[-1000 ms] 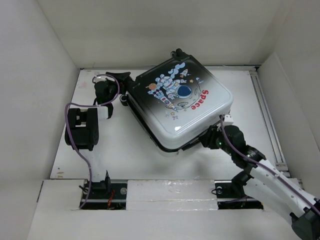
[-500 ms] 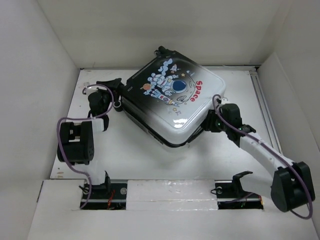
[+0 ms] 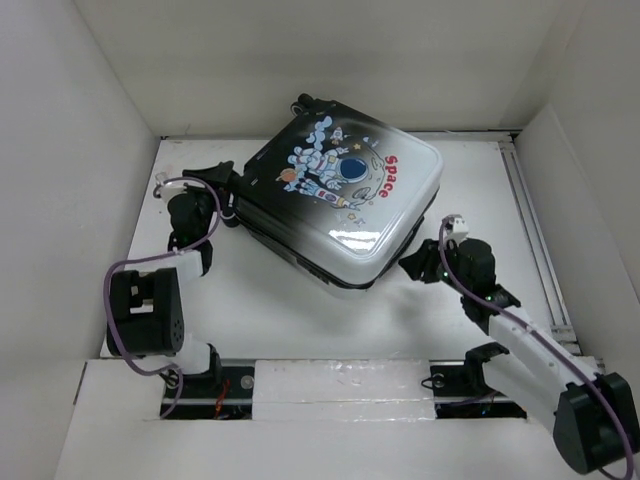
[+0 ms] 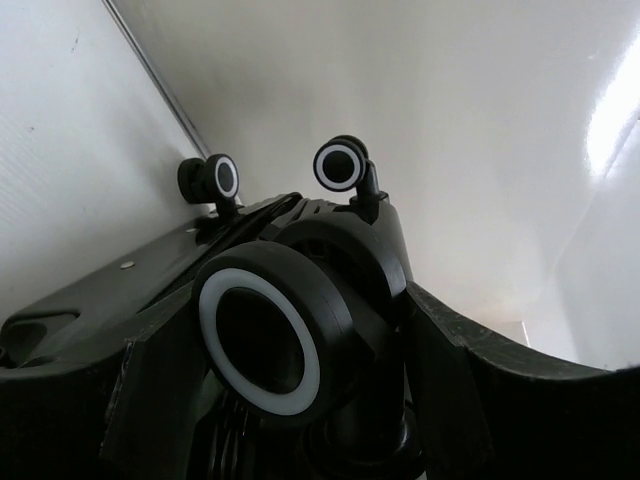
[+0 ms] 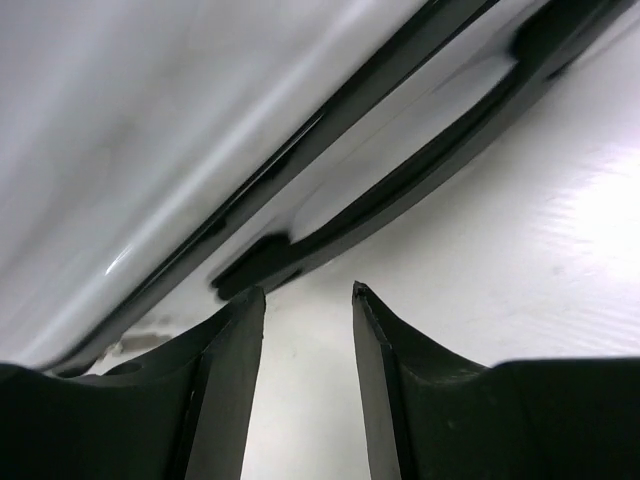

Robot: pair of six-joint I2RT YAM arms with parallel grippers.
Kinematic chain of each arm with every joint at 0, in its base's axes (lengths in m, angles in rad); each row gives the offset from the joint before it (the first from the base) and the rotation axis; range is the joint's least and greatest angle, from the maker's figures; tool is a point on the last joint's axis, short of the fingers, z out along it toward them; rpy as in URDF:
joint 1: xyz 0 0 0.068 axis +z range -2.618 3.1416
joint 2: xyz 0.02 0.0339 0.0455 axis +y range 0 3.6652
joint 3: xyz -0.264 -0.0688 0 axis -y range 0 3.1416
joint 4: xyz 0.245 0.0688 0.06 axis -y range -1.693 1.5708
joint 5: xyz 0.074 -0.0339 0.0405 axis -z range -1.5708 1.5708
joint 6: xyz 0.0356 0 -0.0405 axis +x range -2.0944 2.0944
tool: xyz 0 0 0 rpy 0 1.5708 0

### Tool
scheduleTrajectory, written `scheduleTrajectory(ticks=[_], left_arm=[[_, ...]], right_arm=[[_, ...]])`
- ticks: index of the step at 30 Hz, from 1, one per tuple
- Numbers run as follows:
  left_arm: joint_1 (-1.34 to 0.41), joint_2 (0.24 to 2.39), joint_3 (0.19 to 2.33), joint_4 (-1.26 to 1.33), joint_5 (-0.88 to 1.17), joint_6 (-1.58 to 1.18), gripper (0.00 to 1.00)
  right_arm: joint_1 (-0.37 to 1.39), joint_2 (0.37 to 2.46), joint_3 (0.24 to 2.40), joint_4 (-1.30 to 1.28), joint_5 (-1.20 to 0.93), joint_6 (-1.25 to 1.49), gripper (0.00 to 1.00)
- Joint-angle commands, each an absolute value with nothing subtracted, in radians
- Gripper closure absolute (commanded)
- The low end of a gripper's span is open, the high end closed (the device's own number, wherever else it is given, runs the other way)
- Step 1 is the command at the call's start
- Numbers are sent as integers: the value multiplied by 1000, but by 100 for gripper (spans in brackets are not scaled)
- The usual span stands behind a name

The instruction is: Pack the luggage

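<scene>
As seen from above: luggage (image 3: pixel 345 190) closed, print up, far middle of surface (image 3: pixel 270 310)
Long axis: diagonal, wheels far-left
Left jaws: gripping a wheel (image 4: pixel 262 340)
Right jaws: open, near luggage

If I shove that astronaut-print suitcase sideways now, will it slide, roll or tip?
The black-to-white hard-shell wheeled suitcase lies flat on its broad side, so it probably won't tip. Its glossy shell shows glare, so anything pressing on it would likely slip. Its white-ringed black caster wheels stick out sideways, so expect sliding and pivoting rather than rolling.
</scene>
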State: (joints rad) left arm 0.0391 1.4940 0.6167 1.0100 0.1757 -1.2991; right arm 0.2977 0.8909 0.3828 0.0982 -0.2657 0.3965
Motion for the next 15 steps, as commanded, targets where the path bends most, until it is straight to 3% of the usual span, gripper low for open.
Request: scheduleTrajectory(ticks=[1, 9, 15], left_arm=[[8, 1379, 653, 1074, 259, -1247, 100], [17, 1308, 718, 861, 160, -1123, 100], [55, 1408, 794, 850, 182, -1123, 100]], right_arm=[[344, 815, 319, 295, -376, 425, 54], [529, 854, 307, 360, -373, 391, 55], [623, 930, 354, 360, -298, 361, 55]])
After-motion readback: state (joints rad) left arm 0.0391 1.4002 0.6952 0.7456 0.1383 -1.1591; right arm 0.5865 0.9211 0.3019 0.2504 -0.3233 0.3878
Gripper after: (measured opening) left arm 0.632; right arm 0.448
